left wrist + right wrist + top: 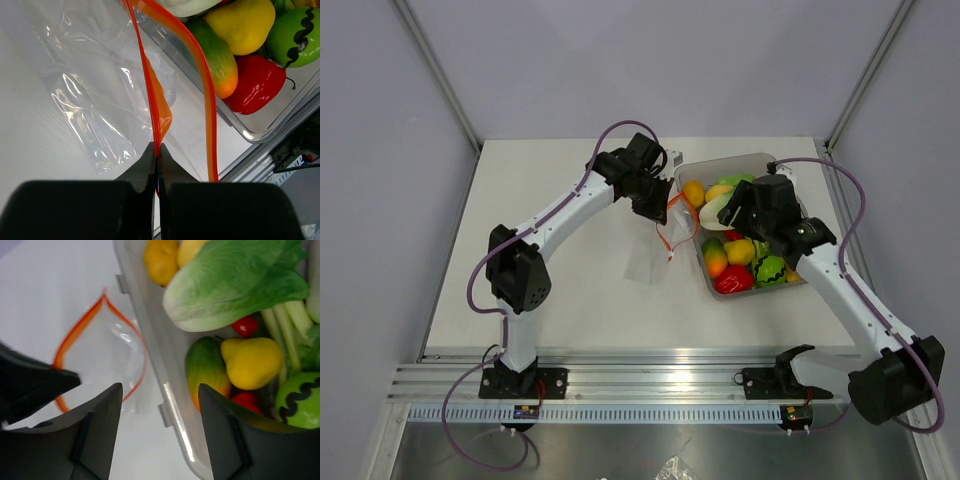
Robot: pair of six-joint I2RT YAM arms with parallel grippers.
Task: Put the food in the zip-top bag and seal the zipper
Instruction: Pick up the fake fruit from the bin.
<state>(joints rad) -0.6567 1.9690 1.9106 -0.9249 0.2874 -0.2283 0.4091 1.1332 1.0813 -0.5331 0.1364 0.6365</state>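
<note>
Left gripper (pixel 156 156) clamped on the zipper (pixel 161 112); zip-top bag (pixel 90 105) hangs ahead of it, mouth open, over the desk (pixel 25 135). Faint mark on the film, unreadable. Right gripper (pixel 160 392) jaws apart, empty, above the tub (pixel 172 415) wall; food (pixel 250 362) just to its right, bag mouth to its left

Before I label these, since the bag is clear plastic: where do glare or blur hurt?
Left wrist: white glare streaks across the bag, and the left claw looks soft up close. Right wrist: the right claw is blurred and the tub rim glints. Top: even light, bag faint against the table.
</note>
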